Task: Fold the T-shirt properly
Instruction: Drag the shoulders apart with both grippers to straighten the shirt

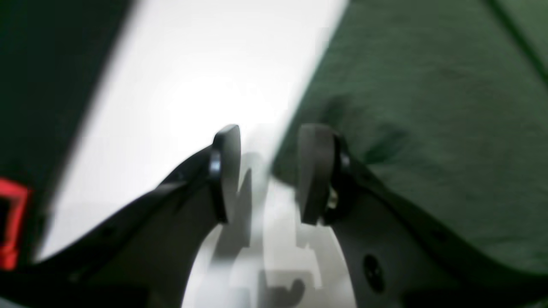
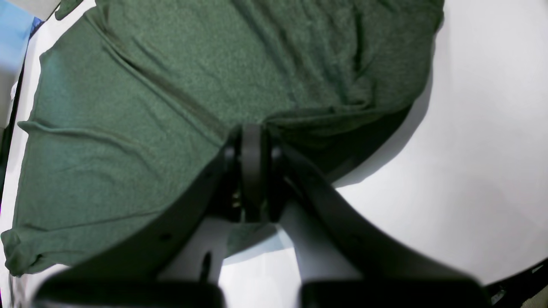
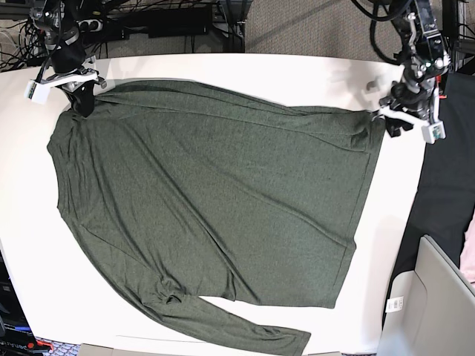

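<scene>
Both grippers [image 3: 82,95] [image 3: 393,122] have matte black curved fingers [image 1: 227,171] (small bolts at the pads) on white mounts.

White table [image 3: 223,67] brightly lit; grey carpet [image 3: 297,26] behind (cables [image 3: 148,15] along edge).

No text can be read; the small white tag [image 3: 395,303] at the white counter's [image 3: 297,67] edge bears marks too tiny to make out.
</scene>
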{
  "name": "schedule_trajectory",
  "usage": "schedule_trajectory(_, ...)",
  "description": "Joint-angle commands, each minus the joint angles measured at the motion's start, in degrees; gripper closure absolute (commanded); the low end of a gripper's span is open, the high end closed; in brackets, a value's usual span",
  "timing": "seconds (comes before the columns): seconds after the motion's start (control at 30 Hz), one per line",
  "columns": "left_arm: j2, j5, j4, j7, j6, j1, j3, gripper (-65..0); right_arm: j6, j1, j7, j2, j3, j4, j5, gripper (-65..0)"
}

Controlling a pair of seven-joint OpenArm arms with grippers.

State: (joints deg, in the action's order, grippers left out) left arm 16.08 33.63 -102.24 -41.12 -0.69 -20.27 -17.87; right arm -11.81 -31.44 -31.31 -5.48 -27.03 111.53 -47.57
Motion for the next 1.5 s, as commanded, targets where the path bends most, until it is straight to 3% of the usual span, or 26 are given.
schedule_trajectory(0.0,0.6,0.6,-2.1,-0.4,0.6,-0.3,-0.2,-22.9,-0.6,-0.2,1.3,-0.5,-0.1,0.9,-0.6,-0.2)
schedule_trajectory(0.1,0.3,1.1,-5.0,-5.4,0.8,-1.1,-0.2,-25.0,-0.6,-0.2,1.3,-0.5,-0.1,0.8,-0.6,-0.2)
schedule_trajectory(0.23,0.2,8.1,-6.2,-12.4,0.8,-1.7,-0.5,-26.9,-0.6,-0.2,1.3,-0.5,-0.1,0.8,-0.6,-0.2)
schedule_trajectory(0.43,-1.8,13.3,-4.1,-16.9,0.8,-1.4,-4.7,-27.2,-0.6,-0.2,1.3,-0.5,-0.2,0.8,-0.6,-0.2)
schedule_trajectory(0.67,-3.3,13.4,0.5,-17.5,0.8,1.1,-5.0,-30.6,-0.6,-0.2,1.3,-0.5,-0.1,0.8,-0.6,-0.2)
schedule_trajectory(1.23,-7.0,13.1,7.7,-16.9,0.8,7.7,-4.4,-30.4,-0.6,-0.3,1.3,-0.5,-0.2,0.8,-0.6,-0.2)
schedule_trajectory(1.33,-7.3,13.0,9.1,-16.9,0.9,9.1,-4.4,-26.2,-0.6,-0.3,1.3,-0.5,-0.3,0.8,-0.7,-0.2)
schedule_trajectory(1.47,-7.4,13.1,12.7,-16.9,0.9,10.9,-4.4,-10.5,-0.6,-0.3,1.3,-0.5,-0.4,0.9,-0.8,-0.2)
